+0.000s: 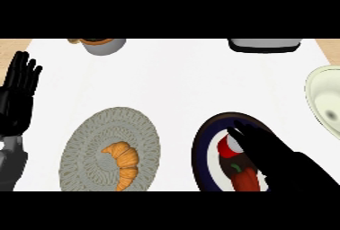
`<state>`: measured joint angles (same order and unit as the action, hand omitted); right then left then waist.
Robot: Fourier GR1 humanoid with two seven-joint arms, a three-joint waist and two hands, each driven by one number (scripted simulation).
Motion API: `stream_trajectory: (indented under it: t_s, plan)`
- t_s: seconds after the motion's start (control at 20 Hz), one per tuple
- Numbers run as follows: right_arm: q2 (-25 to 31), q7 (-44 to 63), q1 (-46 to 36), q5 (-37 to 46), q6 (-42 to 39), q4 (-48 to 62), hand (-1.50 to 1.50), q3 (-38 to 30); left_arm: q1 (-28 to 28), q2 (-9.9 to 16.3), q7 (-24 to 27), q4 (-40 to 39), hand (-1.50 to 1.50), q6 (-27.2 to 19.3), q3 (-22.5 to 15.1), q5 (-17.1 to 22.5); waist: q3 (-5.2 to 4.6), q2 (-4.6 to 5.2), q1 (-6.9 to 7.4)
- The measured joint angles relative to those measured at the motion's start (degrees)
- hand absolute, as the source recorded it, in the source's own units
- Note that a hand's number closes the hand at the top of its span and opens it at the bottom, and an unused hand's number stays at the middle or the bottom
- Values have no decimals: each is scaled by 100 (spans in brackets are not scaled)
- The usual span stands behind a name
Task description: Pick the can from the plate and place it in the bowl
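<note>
We see the small red-and-white can (pixel 228 146) on the dark-blue-rimmed round plate (pixel 201 150), beside a red chili pepper (pixel 244 179), so nothing is placed yet. The black right hand (pixel 266 150) reaches over the can with fingers extended, not closed on it; the left hand (pixel 16 92) rests open at the left edge. We judge that grasp, lift and carry to the pale cream bowl (pixel 319 96) at right remain.

Matt patterned plate (pixel 86 134), glossy bowl (pixel 319 90)
</note>
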<state>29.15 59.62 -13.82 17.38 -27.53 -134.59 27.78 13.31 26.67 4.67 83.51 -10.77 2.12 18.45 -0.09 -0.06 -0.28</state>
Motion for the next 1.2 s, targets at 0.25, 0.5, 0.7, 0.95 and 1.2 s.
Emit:
stream_trajectory:
  t_s: [0.25,0.5,0.7,0.95,1.2]
  plan:
    - [-52,-215,26,-26,-146,433,-150,-153,-2,-19,-49,24,0,135,92,-19,4,3,28]
    - [-253,-341,122,368,-163,794,-150,-52,33,-17,-198,96,0,186,192,-83,7,3,29]
    - [-280,-694,460,775,-202,1021,-150,-106,-5,-153,-137,76,0,209,224,-216,8,4,22]
    - [-482,-1395,524,1240,-86,1675,-150,-249,11,-268,-100,44,0,312,334,-327,10,7,29]
    - [-527,-2118,720,1509,-40,1919,-150,-498,39,-328,-291,161,0,391,461,-414,10,5,28]
